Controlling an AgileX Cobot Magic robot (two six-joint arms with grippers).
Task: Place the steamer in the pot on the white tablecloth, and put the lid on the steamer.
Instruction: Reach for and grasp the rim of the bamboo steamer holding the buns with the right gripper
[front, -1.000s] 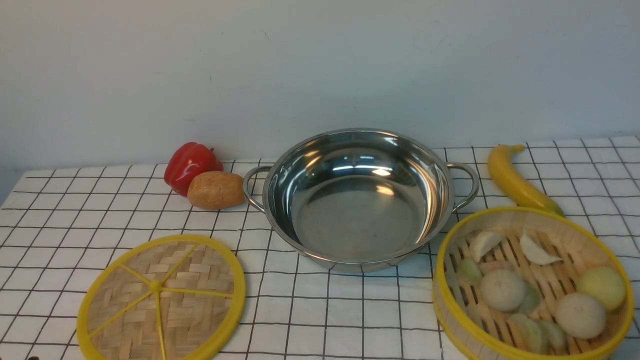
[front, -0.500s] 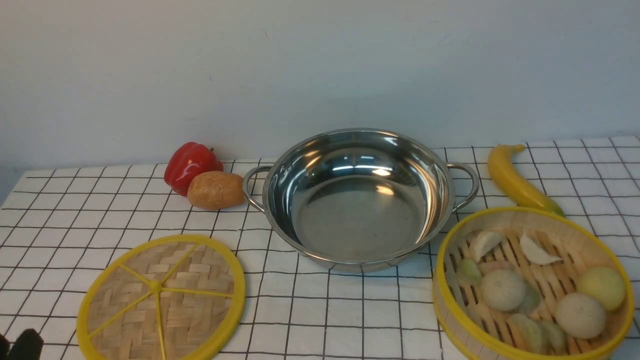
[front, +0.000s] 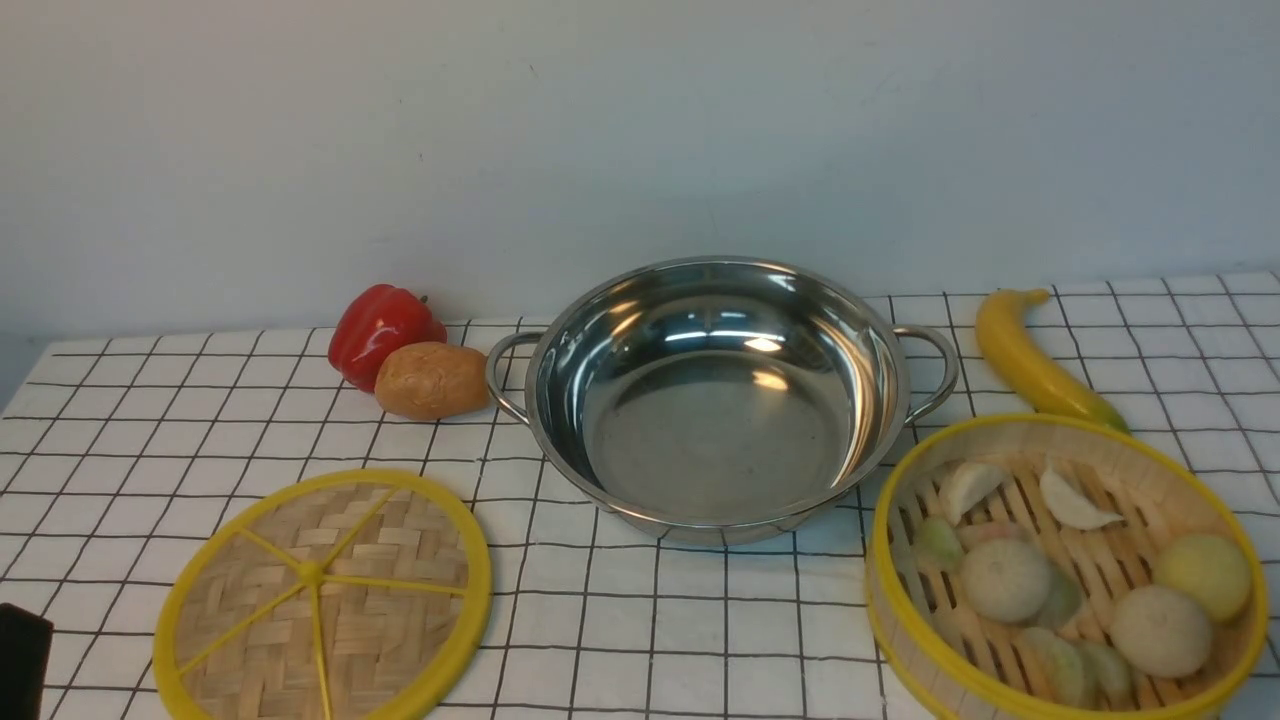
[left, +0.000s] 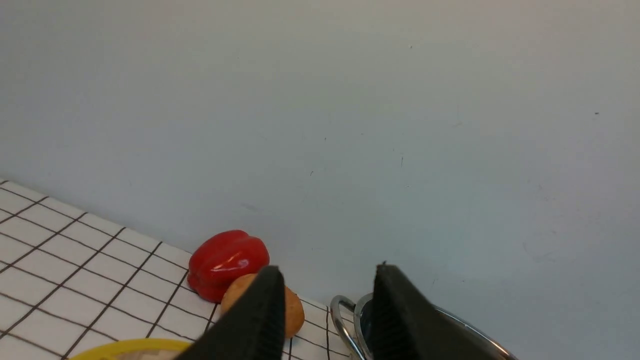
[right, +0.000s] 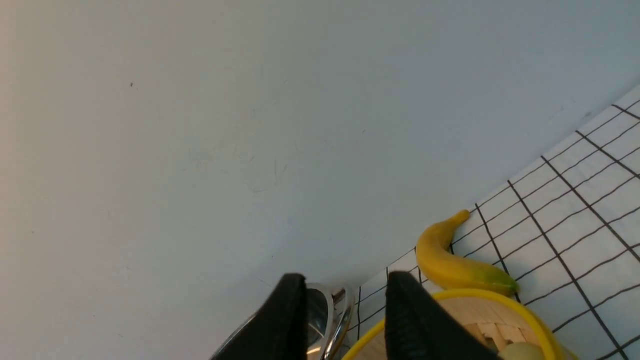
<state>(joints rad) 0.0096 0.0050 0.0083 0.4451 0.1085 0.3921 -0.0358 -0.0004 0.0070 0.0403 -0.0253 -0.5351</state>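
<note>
The steamer (front: 1065, 570), a bamboo basket with a yellow rim holding pale buns and dumplings, sits on the white tablecloth (front: 700, 640) at the front right. The shiny steel pot (front: 720, 400) stands empty in the middle. The lid (front: 322, 598), a flat woven disc with yellow spokes, lies at the front left. My left gripper (left: 327, 280) is open and empty; one black finger of it (front: 22, 660) shows at the front view's bottom left, beside the lid. My right gripper (right: 345, 285) is open and empty, raised well above and short of the steamer; it is outside the front view.
A red bell pepper (front: 380, 330) and a brown potato (front: 432, 380) lie left of the pot, by its left handle. A yellow banana (front: 1030, 360) lies behind the steamer, right of the pot. A plain wall stands close behind the table.
A black part of the left gripper has come up into the front view's bottom-left corner. The pot, steamer and lid have not moved.
</note>
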